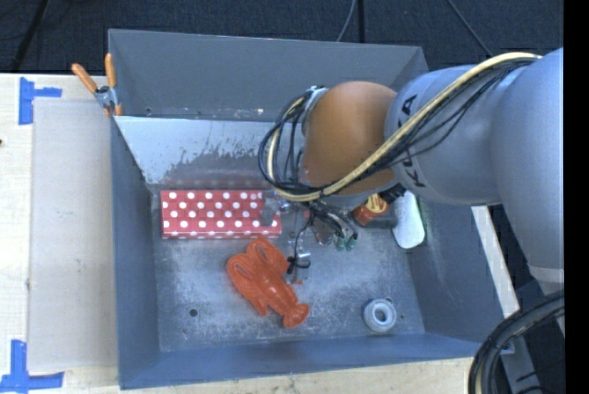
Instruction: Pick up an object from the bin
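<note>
My gripper point(296, 261) reaches down into the middle of the bin, its fingertips at the right edge of an orange-red rubbery toy shaped like a lobster point(262, 283). The toy lies flat on the bin floor, stretching toward the lower right. Just left of the gripper's body lies a red box with white polka dots point(211, 213), flat against the back of the floor. Whether the fingertips close on the toy is hidden by the gripper's own parts.
A white bottle-like thing point(408, 222) and a small brown-orange object point(373, 211) sit under the arm at the right. A small grey tape roll point(379, 315) lies near the front right corner. The arm's orange cover and cables hang over the bin's middle.
</note>
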`<state>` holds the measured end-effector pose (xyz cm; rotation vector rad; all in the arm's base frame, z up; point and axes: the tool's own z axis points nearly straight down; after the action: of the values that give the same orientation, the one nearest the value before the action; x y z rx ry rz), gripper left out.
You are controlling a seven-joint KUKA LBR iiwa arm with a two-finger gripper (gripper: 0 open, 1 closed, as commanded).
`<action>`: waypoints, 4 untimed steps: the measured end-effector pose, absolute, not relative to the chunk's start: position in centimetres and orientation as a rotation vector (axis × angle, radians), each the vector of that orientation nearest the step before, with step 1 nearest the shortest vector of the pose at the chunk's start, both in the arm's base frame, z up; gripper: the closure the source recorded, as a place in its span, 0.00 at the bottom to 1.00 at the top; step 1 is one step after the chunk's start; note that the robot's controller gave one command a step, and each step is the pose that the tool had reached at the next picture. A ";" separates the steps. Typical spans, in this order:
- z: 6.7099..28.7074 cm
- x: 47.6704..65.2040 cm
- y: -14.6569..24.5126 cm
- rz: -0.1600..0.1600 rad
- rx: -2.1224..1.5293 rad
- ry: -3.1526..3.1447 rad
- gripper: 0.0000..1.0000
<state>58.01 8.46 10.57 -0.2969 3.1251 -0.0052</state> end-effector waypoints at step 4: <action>7.3 54.4 12.5 -0.002 -0.931 3.000 1.00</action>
<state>54.39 12.49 7.28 -0.9306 2.9995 -0.0018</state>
